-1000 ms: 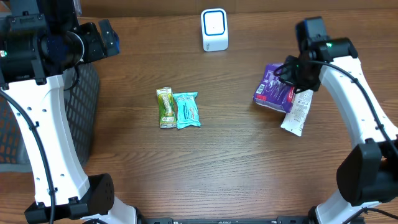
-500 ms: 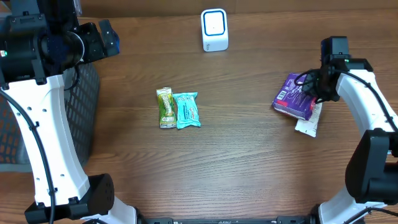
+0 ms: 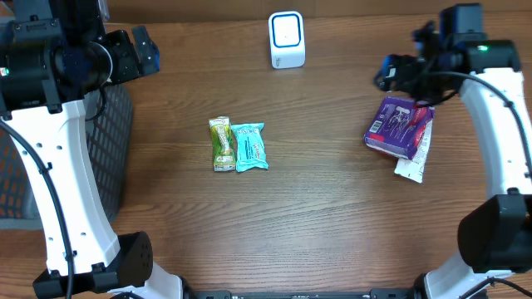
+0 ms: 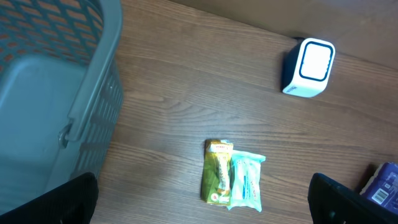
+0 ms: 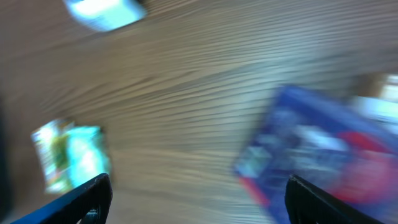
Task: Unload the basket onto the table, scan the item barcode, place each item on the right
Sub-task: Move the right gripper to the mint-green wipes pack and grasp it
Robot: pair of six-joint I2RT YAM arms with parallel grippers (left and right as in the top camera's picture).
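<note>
Right gripper hung wide and empty just beyond the purple packet lying at right; likely between items, the next move needed the teal bar grasped, barcode toward the far scanner

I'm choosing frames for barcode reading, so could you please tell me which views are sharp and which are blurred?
Overhead: sharp and evenly lit, purple packet and scanner crisp. Left wrist: sharp too, snack bars clear. Right wrist: heavily smeared, the packet's print unreadable, the scanner only a pale streak.
</note>
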